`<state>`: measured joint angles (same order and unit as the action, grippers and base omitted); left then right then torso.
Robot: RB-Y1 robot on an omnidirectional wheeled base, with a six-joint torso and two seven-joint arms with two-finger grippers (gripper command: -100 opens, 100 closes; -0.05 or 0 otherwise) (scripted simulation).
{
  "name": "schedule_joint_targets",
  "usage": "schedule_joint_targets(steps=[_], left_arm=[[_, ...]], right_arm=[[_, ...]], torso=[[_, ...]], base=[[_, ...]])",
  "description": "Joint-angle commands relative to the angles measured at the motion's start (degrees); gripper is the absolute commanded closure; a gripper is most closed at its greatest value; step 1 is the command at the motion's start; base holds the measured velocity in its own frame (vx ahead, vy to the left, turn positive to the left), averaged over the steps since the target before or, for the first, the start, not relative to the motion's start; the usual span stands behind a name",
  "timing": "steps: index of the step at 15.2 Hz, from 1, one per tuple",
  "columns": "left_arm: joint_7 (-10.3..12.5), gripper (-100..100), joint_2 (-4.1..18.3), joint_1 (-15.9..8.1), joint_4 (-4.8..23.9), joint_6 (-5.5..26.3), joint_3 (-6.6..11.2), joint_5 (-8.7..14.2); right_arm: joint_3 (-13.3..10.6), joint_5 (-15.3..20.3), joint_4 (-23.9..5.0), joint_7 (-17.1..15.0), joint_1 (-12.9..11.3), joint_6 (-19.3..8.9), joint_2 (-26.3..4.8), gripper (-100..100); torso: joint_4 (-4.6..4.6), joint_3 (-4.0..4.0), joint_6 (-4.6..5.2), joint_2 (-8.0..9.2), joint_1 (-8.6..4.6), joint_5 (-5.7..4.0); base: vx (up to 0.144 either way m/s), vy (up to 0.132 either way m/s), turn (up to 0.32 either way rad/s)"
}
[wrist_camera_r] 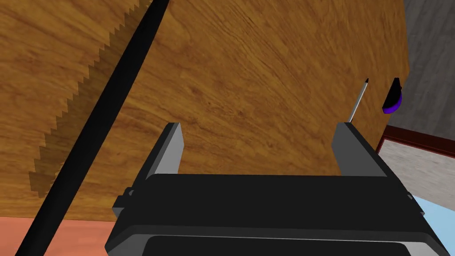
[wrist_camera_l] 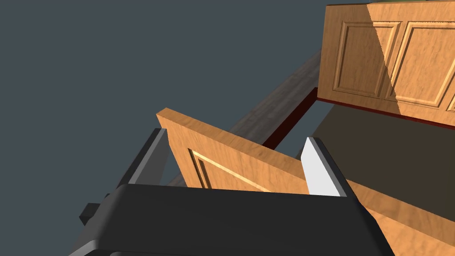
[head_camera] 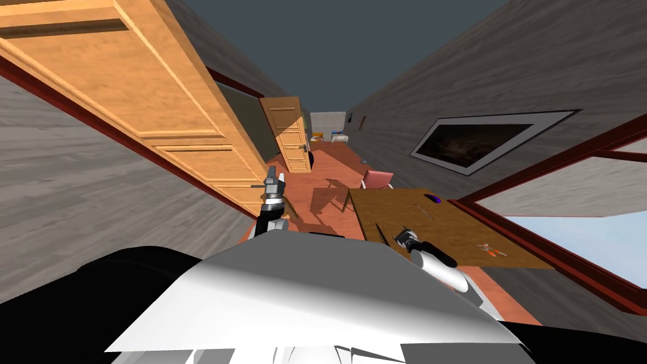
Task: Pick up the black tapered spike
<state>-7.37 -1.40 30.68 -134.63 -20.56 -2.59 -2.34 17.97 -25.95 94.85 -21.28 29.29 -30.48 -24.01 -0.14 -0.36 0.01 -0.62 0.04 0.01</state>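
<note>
Ahead and to the right, a table [head_camera: 455, 240]. On it, near the left edge, the spike [wrist_camera_r: 97, 120], just left of the right gripper [wrist_camera_r: 260, 129]. Farther along the top, a thin rod [wrist_camera_r: 358, 100], with a small rounded thing [wrist_camera_r: 393, 97] beside its far end at the table's far edge. Toward the right edge, a small tool [head_camera: 491, 250]. Behind the table, a chair [head_camera: 378, 179]. Off to the left, a door [head_camera: 158, 95], with the left gripper [head_camera: 273, 174] raised beside it.

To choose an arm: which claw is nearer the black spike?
Right. The right claw hovers open beside the spike; the left claw is off the table, near a door.
</note>
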Motion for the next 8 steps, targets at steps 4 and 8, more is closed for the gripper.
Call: schedule_joint_targets(steps=[4, 8], left_arm=[[0.00, 0, 0.00, 0.00, 0.00, 0.00, 0.00, 0.00], [0.00, 0, 0.00, -0.01, 0.00, 0.00, 0.00, 0.00]], right_arm=[[1.13, -1.56, -2.84, -1.50, 0.17, -4.90, -0.35, -100], [2.81, -3.54, -6.52, -3.59, 0.42, -10.32, -0.58, -100]], torso=[[-0.01, -0.03, 0.00, -0.05, 0.00, 0.00], [0.02, 0.05, -0.01, 0.10, -0.06, -0.01]], base=[[0.129, 0.034, -0.044], [0.113, 0.026, -0.050]])
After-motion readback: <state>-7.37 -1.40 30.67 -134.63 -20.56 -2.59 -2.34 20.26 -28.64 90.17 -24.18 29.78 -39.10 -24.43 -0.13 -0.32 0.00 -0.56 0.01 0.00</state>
